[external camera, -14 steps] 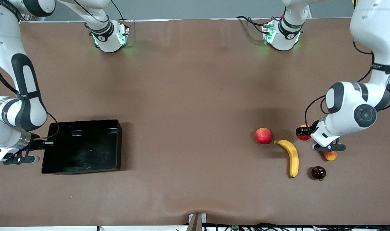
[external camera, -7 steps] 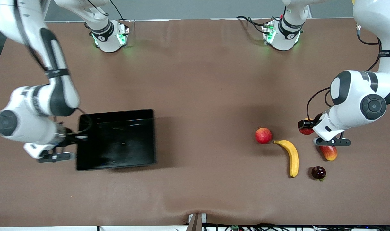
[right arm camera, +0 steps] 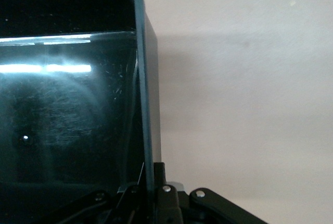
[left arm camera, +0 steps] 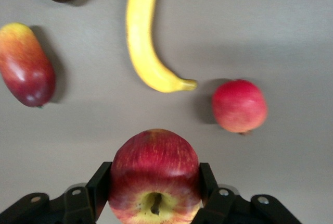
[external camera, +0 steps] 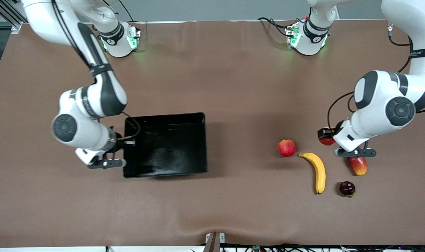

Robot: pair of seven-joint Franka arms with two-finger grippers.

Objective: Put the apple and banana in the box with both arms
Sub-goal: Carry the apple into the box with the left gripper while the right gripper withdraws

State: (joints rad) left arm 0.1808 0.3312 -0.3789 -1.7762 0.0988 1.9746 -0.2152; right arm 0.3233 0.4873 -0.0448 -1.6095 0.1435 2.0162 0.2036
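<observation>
Front view: the box [external camera: 167, 145] has moved a long way above the bench from the right arm's end toward the middle, carried by the right gripper [external camera: 123, 148], which is clenched on its wall at the edge nearest that arm. The left gripper [left arm camera: 155, 195] grasps the apple [left arm camera: 155, 174] and has lifted it above the bench near the left arm's end. The banana [external camera: 317, 171] lies untouched beside the pomegranate [external camera: 287, 147], toward the front edge. Box and fruit are now closer, so I judge the drop-off is shorter
</observation>
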